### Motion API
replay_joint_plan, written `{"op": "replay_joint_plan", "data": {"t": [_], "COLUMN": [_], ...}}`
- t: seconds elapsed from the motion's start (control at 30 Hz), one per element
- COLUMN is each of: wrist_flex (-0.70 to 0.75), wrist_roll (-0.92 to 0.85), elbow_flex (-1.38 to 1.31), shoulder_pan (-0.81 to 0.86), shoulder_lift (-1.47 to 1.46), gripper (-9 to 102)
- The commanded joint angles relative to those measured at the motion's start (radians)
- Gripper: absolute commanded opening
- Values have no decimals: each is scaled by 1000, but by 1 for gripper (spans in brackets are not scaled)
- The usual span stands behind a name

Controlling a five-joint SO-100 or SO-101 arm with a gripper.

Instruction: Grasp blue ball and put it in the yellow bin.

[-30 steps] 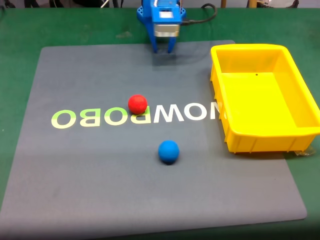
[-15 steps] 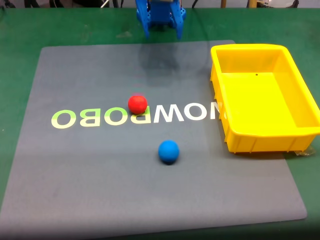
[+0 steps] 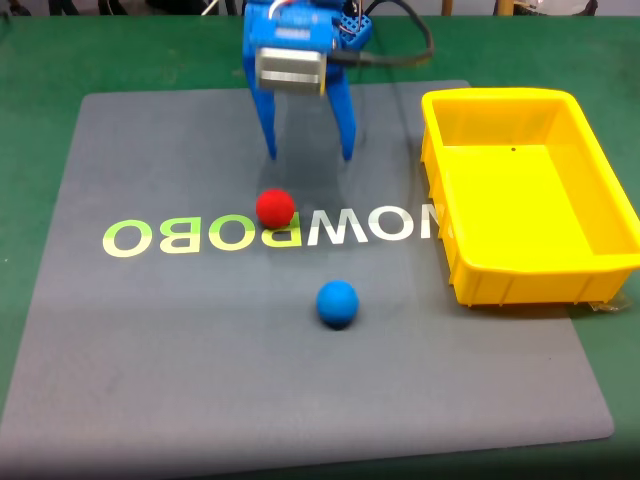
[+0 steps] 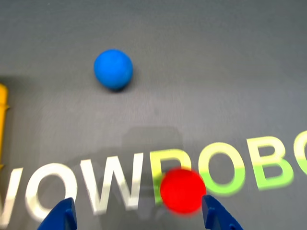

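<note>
In the fixed view the blue gripper hangs above the far part of the grey mat, with its two fingers spread wide apart and pointing down; nothing is between them. The red ball lies on the mat just in front of the fingertips, on the printed lettering, and it is a little to the left of the gap between them. The blue ball rests on the bare mat nearer to the camera, well apart from the gripper and below the lettering. The yellow bin stands at the right edge of the mat, partly on the green table cover, and its inside is bare.

In the wrist view the two blue fingertips come in from the bottom edge, and the red ball sits just beside the right one. The blue ball lies further up on the grey surface. A small piece of the yellow bin shows at the left edge.
</note>
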Motion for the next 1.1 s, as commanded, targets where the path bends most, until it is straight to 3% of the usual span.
{"op": "replay_joint_plan", "data": {"t": [0.0,0.4,1.07], "wrist_flex": [-35,-29,28], "wrist_roll": [9,11,31], "elbow_flex": [-167,-515,-884], "shoulder_pan": [-6,-41,-98], "shoulder_lift": [-94,-462,-788], "gripper": [30,30,30]}}
